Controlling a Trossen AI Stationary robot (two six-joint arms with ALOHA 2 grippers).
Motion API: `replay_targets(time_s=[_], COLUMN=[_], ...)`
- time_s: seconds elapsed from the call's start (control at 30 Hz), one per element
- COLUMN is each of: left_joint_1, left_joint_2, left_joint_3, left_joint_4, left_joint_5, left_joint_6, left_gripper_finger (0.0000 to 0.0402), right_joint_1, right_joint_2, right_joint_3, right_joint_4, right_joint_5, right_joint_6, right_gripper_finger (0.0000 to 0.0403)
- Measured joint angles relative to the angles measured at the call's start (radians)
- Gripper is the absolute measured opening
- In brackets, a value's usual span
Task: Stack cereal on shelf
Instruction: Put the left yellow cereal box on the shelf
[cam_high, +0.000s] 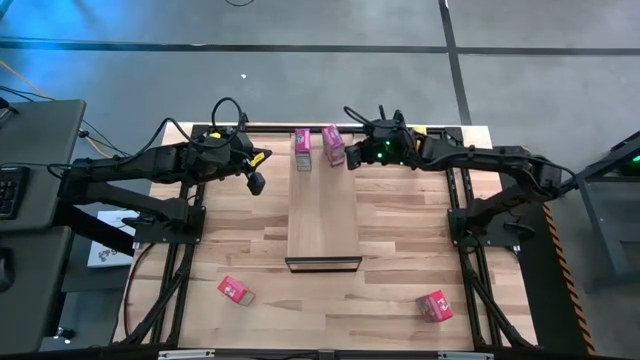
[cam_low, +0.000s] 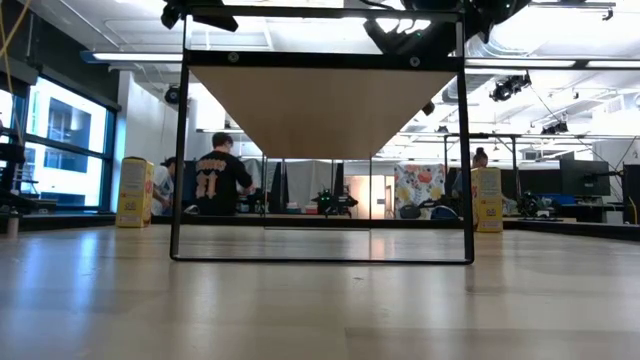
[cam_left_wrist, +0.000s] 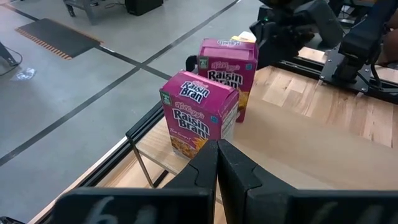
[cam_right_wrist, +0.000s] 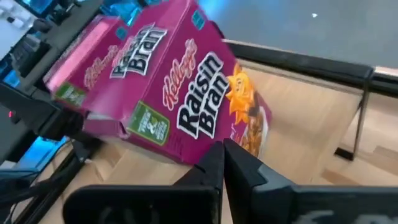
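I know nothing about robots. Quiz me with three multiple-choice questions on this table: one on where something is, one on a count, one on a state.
1. Where do the two magenta boxes stand?
A. shelf's far end
B. floor
C. table's near edge

2. How many pink-red boxes lie on the table's near part?
A. none
B. two
C. five

3. How are the left gripper's fingers?
A. wide open
B. shut
C. holding a box

Answers:
1 A: the magenta boxes stand on the shelf, by the right gripper.
2 B: one, another.
3 B: the left gripper shows fingers together, empty.
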Motion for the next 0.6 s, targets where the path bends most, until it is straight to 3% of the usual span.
replay_targets(time_s=[0.43, 0.6], left_joint_1=[0.000, 0.000], left_joint_2=[0.000, -0.002], left_joint_3=[0.000, 0.002], left_joint_4=[0.000, -0.004], left_joint_5=[-0.003, -0.019], left_joint_6=[0.000, 0.018], left_gripper_finger=[0.0003, 0.0003], right_joint_1=[0.061, 0.039], right_joint_2=[0.000, -0.061], right_joint_3=[0.000, 0.000], right_joint_4=[-0.003, -0.047], right_joint_5=[-0.002, 0.016], right_joint_6=[0.053, 0.021], right_gripper_finger=[0.0000, 0.0000])
